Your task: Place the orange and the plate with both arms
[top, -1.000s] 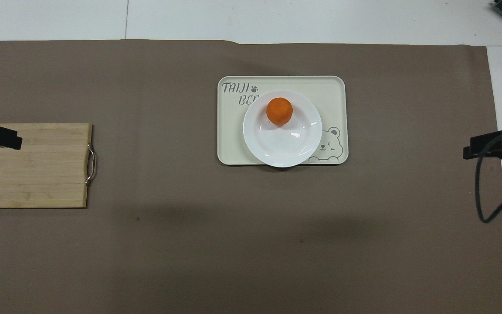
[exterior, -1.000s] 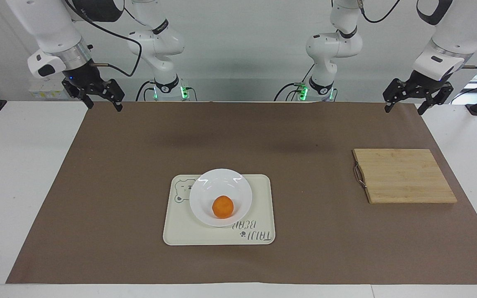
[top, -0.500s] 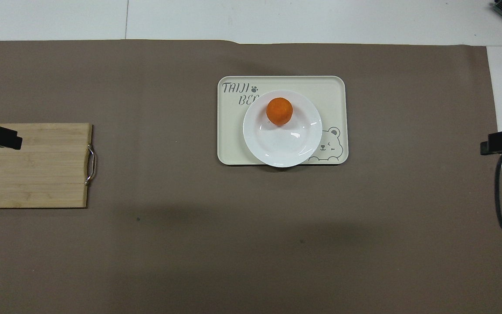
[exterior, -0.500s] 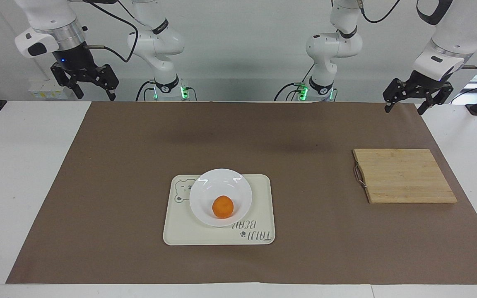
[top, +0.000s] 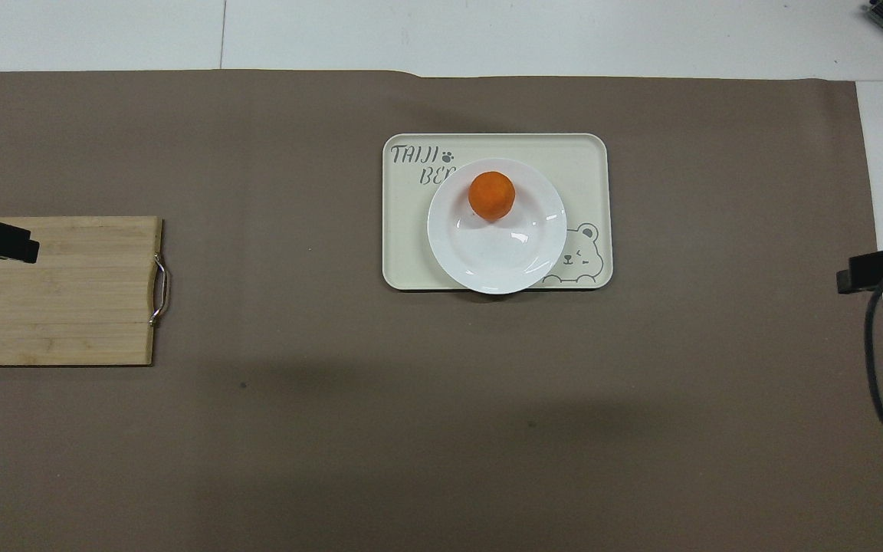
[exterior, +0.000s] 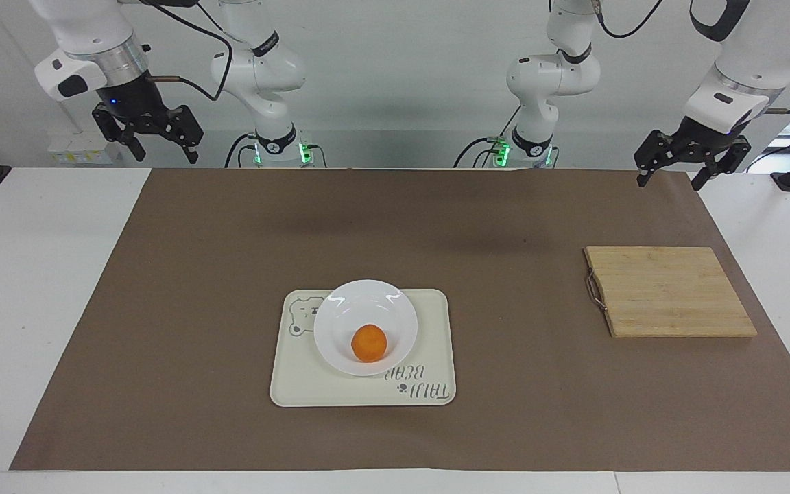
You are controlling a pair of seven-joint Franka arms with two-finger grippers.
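right gripper (exterior: 158, 142) has risen and pulled back toward its own end of the table over the last second; a moment ago it hung lower, just over the corner of the brown mat (exterior: 230, 226), now it sits higher, up by the back edge. small shift only in the last half second, so it looks to be settling. left gripper (exterior: 691, 169) has not moved at all: hovers high over the mat's corner at its own end, above the edge of the wooden cutting board (exterior: 669, 291) as seen from overhead. that arm waits.

nothing on the table has shifted. orange (exterior: 369, 343) lies in the white plate (exterior: 340, 312), toward the plate's rim farther from the robots. plate rests on the cream bear tray (exterior: 429, 329), overhanging the tray's edge nearer the robots a little. board lies well apart, toward the left arm's end.

reading: both arms clear of the work, orange in plate, plate on tray. judged from this layout the placing looks done and the right arm's retreat reads as the close of the job, not a new reach.

jaws: both grippers released, fingers spread wide, nothing between them, touching nothing. right gripper's fingertips point down and stand plainly apart in the facing view; same for the left.
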